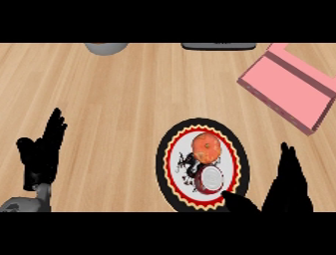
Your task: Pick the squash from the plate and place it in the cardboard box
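Observation:
An orange squash (206, 146) lies on a round plate (169, 164) with a black rim and red scalloped band, low in the middle of the head view. Just below the squash on the same plate sits a red can with a white round lid. The pink box (297, 83) stands open at the upper right, tilted, its flap spread toward the plate. My right hand (286, 187) is open beside the plate's right edge, fingers straight, thumb reaching toward the plate's lower rim. Far from the plate, at the lower left, my left hand (44, 152) rests open with fingers up.
A grey round object (105, 48) shows at the top edge, left of centre. A dark flat object (219, 46) lies at the top edge, right of centre. Wooden countertop (126, 99) stretches between the hands and the box.

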Available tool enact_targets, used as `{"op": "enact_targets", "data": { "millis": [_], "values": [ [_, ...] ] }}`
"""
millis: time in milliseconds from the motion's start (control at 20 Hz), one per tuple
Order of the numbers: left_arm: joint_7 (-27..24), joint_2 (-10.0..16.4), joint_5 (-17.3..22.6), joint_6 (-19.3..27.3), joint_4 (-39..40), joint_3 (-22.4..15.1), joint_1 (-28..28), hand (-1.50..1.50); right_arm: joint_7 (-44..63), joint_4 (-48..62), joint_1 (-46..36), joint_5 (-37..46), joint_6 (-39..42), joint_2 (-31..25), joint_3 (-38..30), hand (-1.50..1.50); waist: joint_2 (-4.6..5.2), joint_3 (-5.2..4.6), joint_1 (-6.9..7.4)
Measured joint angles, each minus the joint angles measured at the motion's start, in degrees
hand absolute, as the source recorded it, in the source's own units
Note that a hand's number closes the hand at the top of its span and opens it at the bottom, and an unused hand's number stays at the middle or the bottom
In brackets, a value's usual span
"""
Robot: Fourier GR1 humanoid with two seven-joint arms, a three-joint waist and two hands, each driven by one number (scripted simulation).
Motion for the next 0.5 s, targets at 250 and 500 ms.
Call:
{"op": "enact_targets", "data": {
  "millis": [250, 500],
  "values": [
    [-0.5, -0.6, -0.2, -0.4, 1.7, -0.1, -1.3, 0.00, 5.1, 1.5, -4.9, -0.8, 5.9, 0.4, 1.7, -1.50, 0.19, 0.14, 0.80],
    [-0.4, -0.5, -0.3, -0.8, 2.0, 0.1, -1.8, 0.00, 6.3, 3.6, -7.8, -4.6, 9.1, 0.4, 0.0, -1.50, 0.17, 0.25, 1.11]
  ]
}}
